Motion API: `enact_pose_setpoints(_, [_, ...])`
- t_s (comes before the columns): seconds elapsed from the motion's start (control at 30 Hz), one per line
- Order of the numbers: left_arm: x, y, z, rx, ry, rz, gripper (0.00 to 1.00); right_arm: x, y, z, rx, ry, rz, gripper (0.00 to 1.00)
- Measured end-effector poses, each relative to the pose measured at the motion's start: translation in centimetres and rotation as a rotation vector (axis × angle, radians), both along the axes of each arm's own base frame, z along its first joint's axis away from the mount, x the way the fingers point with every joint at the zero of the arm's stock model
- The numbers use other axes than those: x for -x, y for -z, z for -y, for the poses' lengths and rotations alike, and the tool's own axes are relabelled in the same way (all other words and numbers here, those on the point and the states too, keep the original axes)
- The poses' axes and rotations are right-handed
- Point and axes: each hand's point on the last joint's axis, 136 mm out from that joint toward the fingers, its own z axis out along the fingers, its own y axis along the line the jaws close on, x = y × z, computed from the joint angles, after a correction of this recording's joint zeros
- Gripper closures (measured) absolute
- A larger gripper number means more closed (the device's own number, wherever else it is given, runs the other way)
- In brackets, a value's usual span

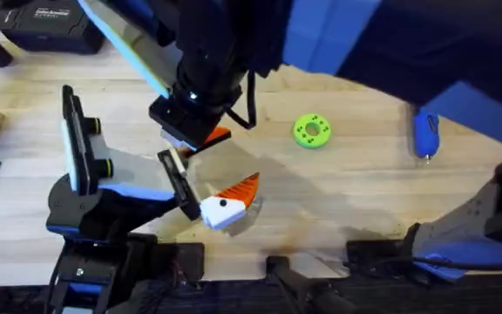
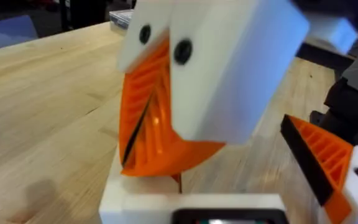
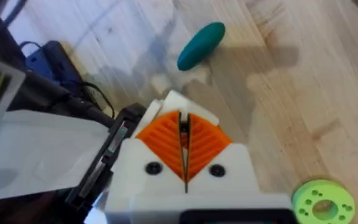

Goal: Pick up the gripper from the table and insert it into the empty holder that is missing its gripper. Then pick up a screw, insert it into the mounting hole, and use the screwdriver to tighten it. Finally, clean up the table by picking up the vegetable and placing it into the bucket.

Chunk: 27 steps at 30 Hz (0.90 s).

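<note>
Risk of a crooked seat, judged from the close quarters at mid-table. Right gripper [image 1: 197, 131] reaching down from a large dark arm under the overhead camera, orange ribbed pads [image 3: 166, 140] pressed together tip to tip, with a thin dark sliver pinched in the seam. Cannot tell what the sliver is.

Just past those tips, a small white piece [image 3: 178, 104], taken to be the gripper to be fitted, though not sure. Cannot tell whether it is held or resting. Directly below in the left wrist view, a bare white block [image 2: 191, 200], judged to be the holder. Orange wedge touching or nearly touching its top edge.

Black and pale-blue robot hand [image 1: 116, 187] lying across the left of the table [image 1: 364, 201], with one white and orange finger [image 1: 232, 199] fitted at its end, near the right gripper.

Likely faults:
- Tilted entry, jamming the piece against the holder's edge.
- Slip from so narrow a pinch, dropping the piece onto the wood.
- Downward push nudging the robot hand off line.
- Collision with the fitted finger close by.

Elsewhere:
- Screwdriver [image 1: 425, 135] far right, well apart.
- Lime disc [image 1: 311, 131] between it and the right gripper.
- Vegetable [image 3: 201, 45] on bare wood beyond the tips, at risk of being swept aside by a wide retreat.
</note>
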Motion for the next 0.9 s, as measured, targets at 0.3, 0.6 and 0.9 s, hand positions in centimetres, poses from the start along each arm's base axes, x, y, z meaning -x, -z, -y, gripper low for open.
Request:
enact_pose_setpoints(0.3, [0.0,0.0,0.0,0.003,-0.001,-0.006,0.015,0.0,0.3,-0.1,0.005,0.000,-0.004,0.887])
enact_pose_setpoints(0.6, [0.0,0.0,0.0,0.000,0.000,-0.001,0.016,-2.3,-0.2,1.8,0.036,0.072,0.048,0.010])
enact_pose_setpoints(0.9, [0.0,0.0,0.0,-0.001,0.002,0.001,0.014,-3.6,-2.9,7.1,0.018,0.201,0.034,0.007])
